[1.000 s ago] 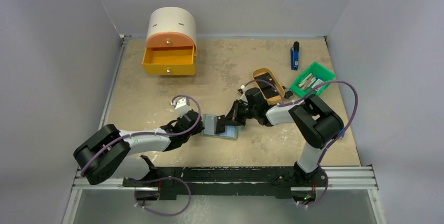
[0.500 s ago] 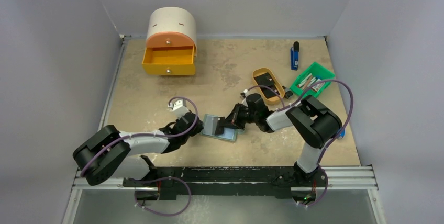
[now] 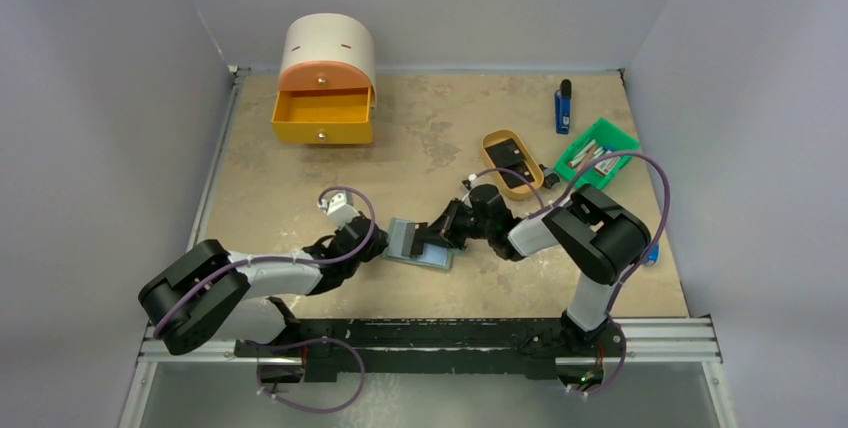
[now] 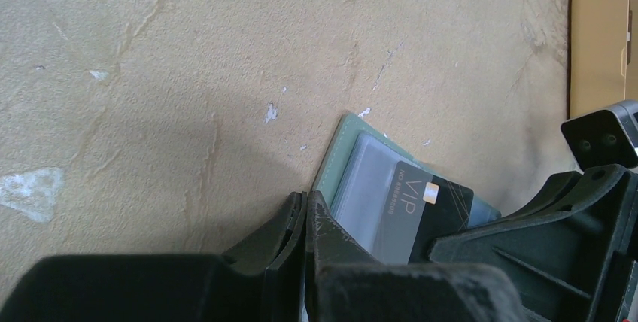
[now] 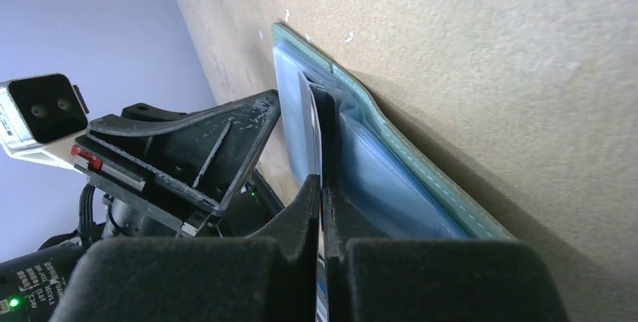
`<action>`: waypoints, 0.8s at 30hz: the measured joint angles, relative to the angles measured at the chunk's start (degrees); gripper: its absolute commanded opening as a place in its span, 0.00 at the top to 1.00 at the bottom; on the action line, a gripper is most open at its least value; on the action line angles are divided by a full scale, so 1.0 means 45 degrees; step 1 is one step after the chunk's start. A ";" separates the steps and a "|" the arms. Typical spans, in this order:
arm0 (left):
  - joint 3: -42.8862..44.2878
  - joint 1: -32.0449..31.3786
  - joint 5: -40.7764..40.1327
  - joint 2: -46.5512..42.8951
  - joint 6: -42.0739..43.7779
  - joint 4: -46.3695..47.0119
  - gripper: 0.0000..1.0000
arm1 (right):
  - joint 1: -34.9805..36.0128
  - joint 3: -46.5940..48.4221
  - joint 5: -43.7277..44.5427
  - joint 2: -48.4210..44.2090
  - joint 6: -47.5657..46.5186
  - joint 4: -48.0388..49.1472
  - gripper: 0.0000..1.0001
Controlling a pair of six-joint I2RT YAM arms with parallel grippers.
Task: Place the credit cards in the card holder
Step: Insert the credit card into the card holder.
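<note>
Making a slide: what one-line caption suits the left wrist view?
Shut left gripper at the open card holder's edge, black VIP card lying across its inside.

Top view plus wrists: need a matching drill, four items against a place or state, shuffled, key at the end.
Items
1. VIP credit card
2. card holder
3. yellow drawer
4. blue stick

Place or state
A. at the far edge, right side
B. pulled open, far left
C. pinched in the right gripper
D. spread flat, pale pockets up

Pairs: 1-C, 2-D, 3-B, 4-A
</note>
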 measured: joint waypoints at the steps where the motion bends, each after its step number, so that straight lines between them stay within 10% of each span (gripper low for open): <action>1: 0.0000 -0.0005 0.0000 0.0000 -0.0005 0.0005 1.00 | 0.0058 0.0053 0.0053 0.0015 0.0000 -0.0010 1.00; 14: -0.0131 -0.0005 0.0063 -0.0223 -0.0107 -0.0029 1.00 | 0.0398 0.0607 0.0092 0.0087 -0.0612 -0.1098 0.67; 24: -0.0262 -0.0005 0.0223 -0.0529 -0.0306 -0.0272 1.00 | 0.0403 0.1511 0.0534 -0.0782 -0.1885 -0.3827 0.63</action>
